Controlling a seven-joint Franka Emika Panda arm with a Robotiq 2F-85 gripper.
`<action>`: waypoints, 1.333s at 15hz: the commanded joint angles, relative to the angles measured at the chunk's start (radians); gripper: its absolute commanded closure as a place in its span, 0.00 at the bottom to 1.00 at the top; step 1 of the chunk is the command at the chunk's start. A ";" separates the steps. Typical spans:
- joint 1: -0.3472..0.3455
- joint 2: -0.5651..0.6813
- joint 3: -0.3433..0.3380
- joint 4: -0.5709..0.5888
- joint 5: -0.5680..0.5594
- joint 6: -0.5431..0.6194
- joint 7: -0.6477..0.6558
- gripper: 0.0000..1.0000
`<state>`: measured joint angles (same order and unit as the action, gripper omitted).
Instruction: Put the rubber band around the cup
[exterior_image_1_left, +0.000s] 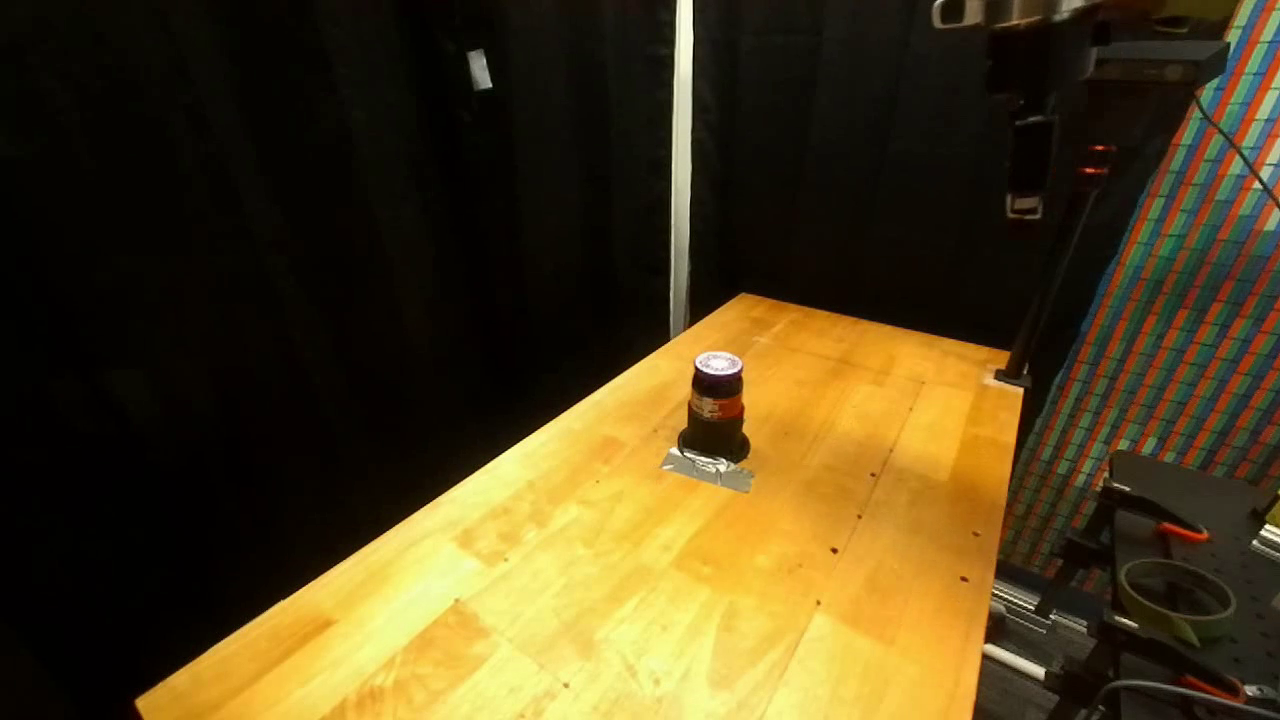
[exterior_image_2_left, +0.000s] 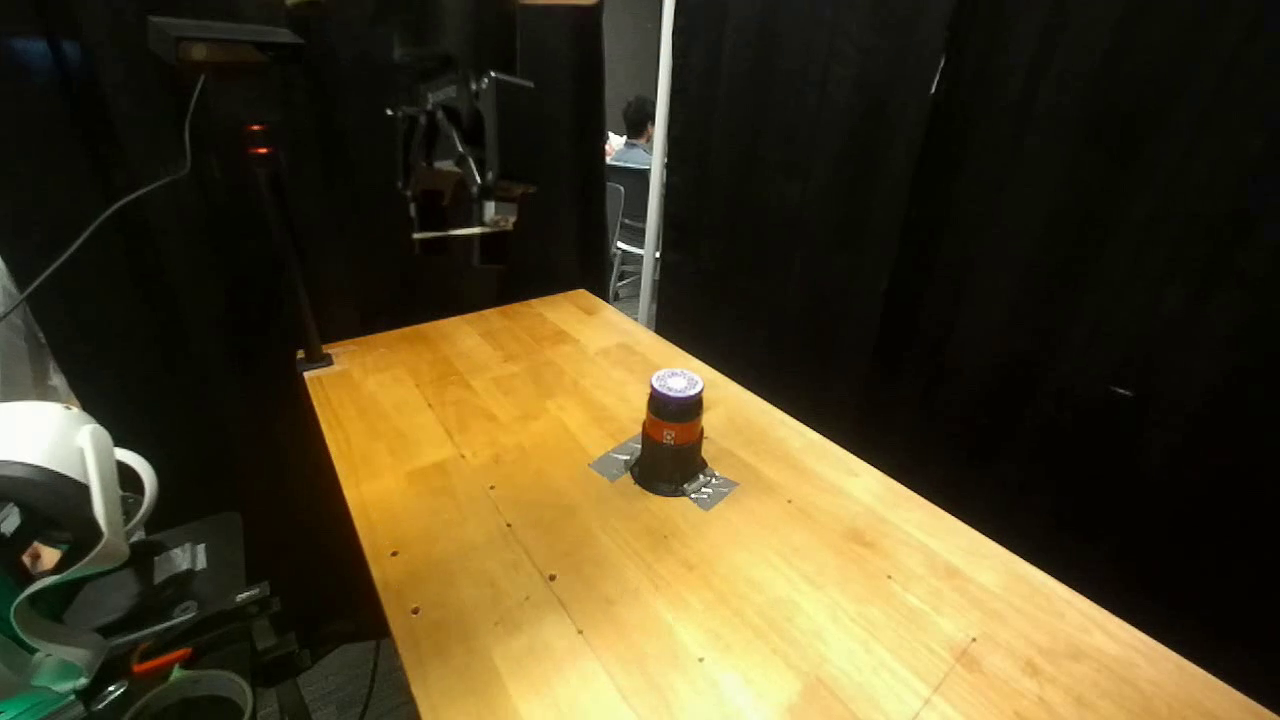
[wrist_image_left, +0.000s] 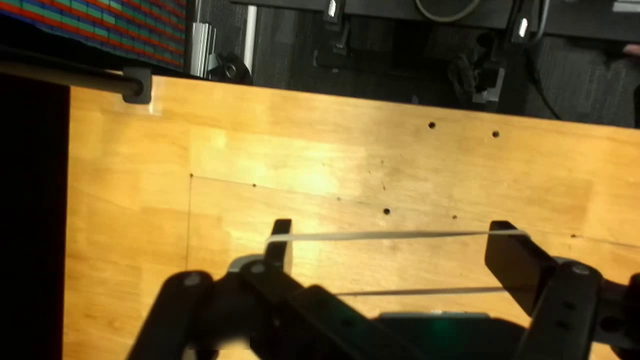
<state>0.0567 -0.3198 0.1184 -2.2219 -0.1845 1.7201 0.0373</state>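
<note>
I have the claw (wrist_image_left: 392, 247) spread, the rubber band (wrist_image_left: 380, 235) stretched around its fingertips (wrist_image_left: 507, 252). In an exterior view, the cup (exterior_image_1_left: 717, 408) stands at the claw's eight o'clock.

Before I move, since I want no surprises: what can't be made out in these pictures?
Rubber band, wrist view: ends of its lower strand, hidden by the tool.
Cup, wrist view: not visible; out of frame or behind the tool, can't tell.
Orange label, in both exterior views: markings too small to read.
Tape roll, in an exterior view: cut off by the bottom edge.
</note>
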 joint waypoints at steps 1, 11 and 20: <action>0.030 0.220 0.041 0.178 0.026 0.104 0.113 0.00; 0.071 0.696 0.001 0.498 0.025 0.467 0.153 0.00; 0.084 0.912 -0.062 0.616 0.055 0.571 0.174 0.00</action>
<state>0.1160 0.5272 0.0875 -1.6771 -0.1437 2.2705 0.1952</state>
